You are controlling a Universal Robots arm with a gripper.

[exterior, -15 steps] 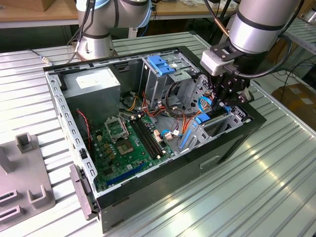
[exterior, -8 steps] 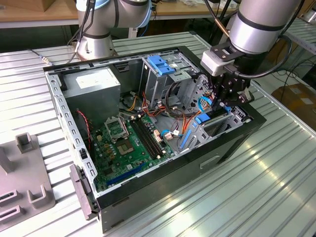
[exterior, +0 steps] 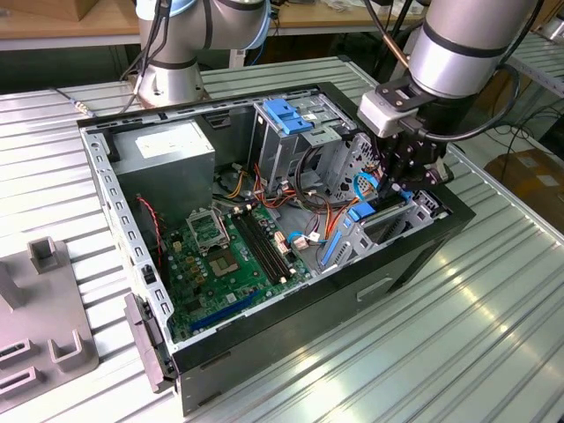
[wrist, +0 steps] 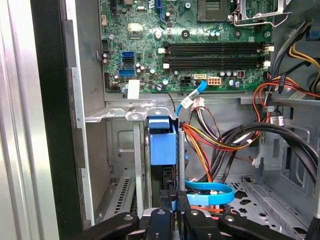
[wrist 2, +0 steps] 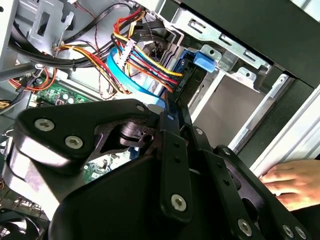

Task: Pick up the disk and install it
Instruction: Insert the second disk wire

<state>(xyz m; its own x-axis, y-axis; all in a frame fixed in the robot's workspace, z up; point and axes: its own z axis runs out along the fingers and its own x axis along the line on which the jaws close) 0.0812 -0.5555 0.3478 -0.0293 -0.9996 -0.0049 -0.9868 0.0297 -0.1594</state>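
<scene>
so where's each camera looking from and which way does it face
exterior view: off the arm, above one corner of the open computer case, looking down into it; the arm and its hand show.
first wrist view: on the arm, looking past the hand at the blue disk carrier and green circuit board.
second wrist view: on the arm, looking across the hand's black linkage at cables; a person's hand rests nearby.
shared: both wrist views show the hand.

- gripper [exterior: 407,167]: black; arm above it silver-grey
- disk [wrist: 163,142] carrier: light blue, in the first wrist view
- motherboard [exterior: 231,256]: green, black slots
- computer case [exterior: 370,282]: black outside, grey metal inside
- wire bundle [wrist 2: 145,60]: red, yellow, orange, black
- flat cable [wrist: 207,192]: bright blue
- drive-cage latch [exterior: 286,115]: blue
- surface [exterior: 458,344]: silver, ribbed stripes
</scene>
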